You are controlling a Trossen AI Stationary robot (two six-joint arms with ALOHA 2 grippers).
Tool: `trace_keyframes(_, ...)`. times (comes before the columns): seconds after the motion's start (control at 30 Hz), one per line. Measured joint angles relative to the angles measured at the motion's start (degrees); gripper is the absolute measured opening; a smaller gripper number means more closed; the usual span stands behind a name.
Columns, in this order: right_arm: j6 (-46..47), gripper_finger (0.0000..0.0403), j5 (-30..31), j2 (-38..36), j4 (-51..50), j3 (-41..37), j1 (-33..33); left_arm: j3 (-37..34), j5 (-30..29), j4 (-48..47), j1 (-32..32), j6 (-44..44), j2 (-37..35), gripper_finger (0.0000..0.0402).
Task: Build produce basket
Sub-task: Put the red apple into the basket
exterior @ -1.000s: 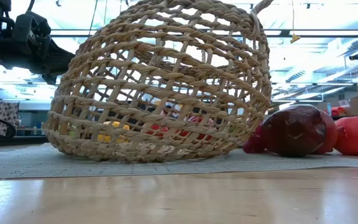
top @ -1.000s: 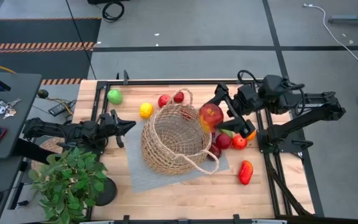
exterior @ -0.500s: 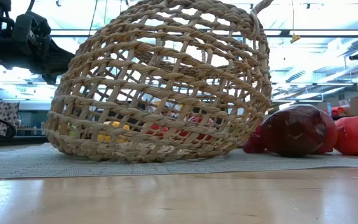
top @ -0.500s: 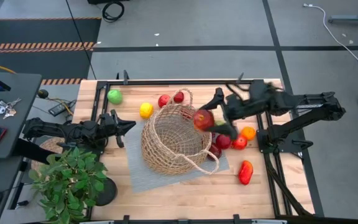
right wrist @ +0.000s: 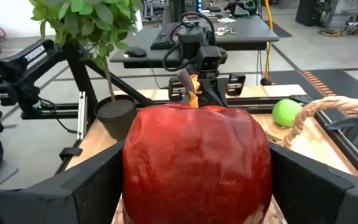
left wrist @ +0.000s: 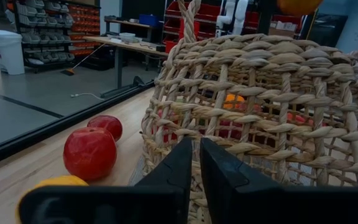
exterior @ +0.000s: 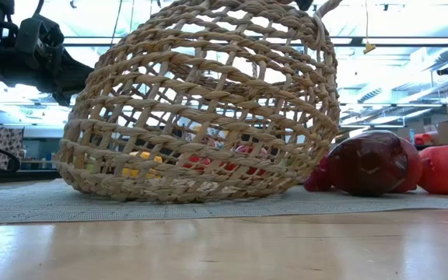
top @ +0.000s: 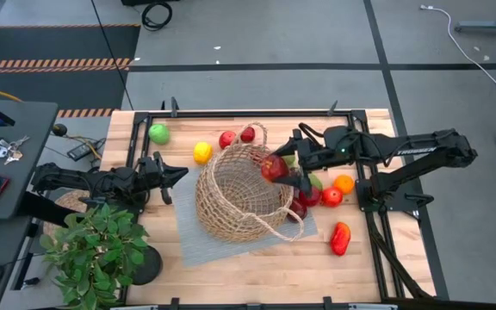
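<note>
Between the right tool's (right wrist: 194, 186) fingers — red apple (right wrist: 196, 163).

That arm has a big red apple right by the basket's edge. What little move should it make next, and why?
Probably carry it a little further over the opening, then let go. In the high view the right gripper, jaws shut on the red apple, sits just over the near rim of the basket, so dropping now might clip the wicker.

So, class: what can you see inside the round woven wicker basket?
From above, the round woven wicker basket looks empty; the right claw holds a red apple over its rim. Its near wall hides part of the bottom.
</note>
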Motion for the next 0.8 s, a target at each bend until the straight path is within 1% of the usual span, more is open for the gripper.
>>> trace_keyframes(0.13,-0.5,0.0358,-3.3,-0.2,0.1,0.0,0.0,0.0,0.0,0.0,0.0,0.0,0.0,0.0036)
trace_keyframes(0.2,-0.9,0.0358,-3.1,-0.2,-0.2,0.0,0.0,0.0,0.0,0.0,0.0,0.0,0.0,0.0033)
trace_keyframes(0.37,1.4,0.0358,0.2,0.0,-1.6,0.0,-0.2,0.0,0.0,0.0,0.0,0.0,0.0,0.0035)
trace_keyframes(0.63,1.4,0.0358,-0.5,0.0,-4.6,-0.1,-0.1,0.0,0.0,0.0,0.0,0.0,0.0,0.0038)
trace_keyframes(0.8,4.6,0.0358,-0.5,0.1,-4.0,-1.6,-0.1,0.0,0.0,0.0,0.0,0.0,0.0,0.0032)
